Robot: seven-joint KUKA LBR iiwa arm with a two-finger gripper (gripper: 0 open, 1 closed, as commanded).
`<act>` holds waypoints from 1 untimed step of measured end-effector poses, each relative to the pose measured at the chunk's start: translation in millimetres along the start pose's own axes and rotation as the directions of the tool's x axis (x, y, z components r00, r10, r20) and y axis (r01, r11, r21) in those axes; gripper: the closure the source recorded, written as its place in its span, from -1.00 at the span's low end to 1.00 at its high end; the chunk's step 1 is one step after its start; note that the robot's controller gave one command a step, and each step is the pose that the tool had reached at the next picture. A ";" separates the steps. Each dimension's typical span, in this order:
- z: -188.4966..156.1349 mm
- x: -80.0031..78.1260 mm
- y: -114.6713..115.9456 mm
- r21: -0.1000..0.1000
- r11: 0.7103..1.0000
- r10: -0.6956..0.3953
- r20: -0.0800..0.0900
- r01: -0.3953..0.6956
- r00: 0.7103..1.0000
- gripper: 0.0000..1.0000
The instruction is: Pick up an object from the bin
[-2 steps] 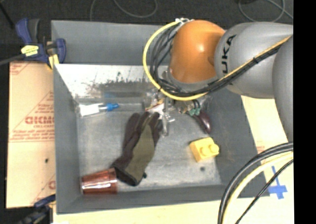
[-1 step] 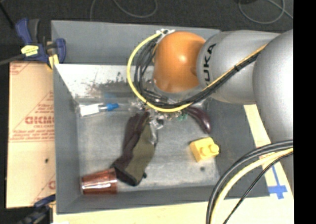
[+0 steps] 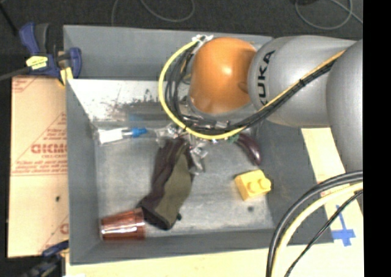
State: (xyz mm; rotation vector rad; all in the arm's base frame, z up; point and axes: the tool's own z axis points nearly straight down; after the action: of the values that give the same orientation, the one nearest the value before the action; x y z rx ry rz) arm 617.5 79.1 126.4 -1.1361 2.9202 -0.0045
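My gripper [image 3: 197,155] hangs below the arm's orange cover, in the middle of the bin, right at the upper end of a dark brown and olive sock [image 3: 169,190]. The sock lies stretched from the gripper down toward the bin's front left. Whether it is gripped is unclear from the cluttered view of the fingers. A yellow toy brick [image 3: 252,184] sits on the floor to the right of the gripper, apart from it. A clear tube with a blue cap [image 3: 122,134] lies to the left, against the back slope.
A copper-red cylinder [image 3: 123,224] lies in the front left corner, touching the sock's lower end. A dark maroon curved thing [image 3: 252,148] pokes out from under the arm at the right. The arm covers the bin's back right.
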 end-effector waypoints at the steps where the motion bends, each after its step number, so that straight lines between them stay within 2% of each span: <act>1: 49.9 1.0 19.5 0.004 0.975 -0.222 0.006 0.222 0.975 -1.00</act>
State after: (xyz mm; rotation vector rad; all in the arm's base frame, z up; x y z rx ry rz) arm 604.0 92.8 76.3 -1.4526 2.7691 -0.0071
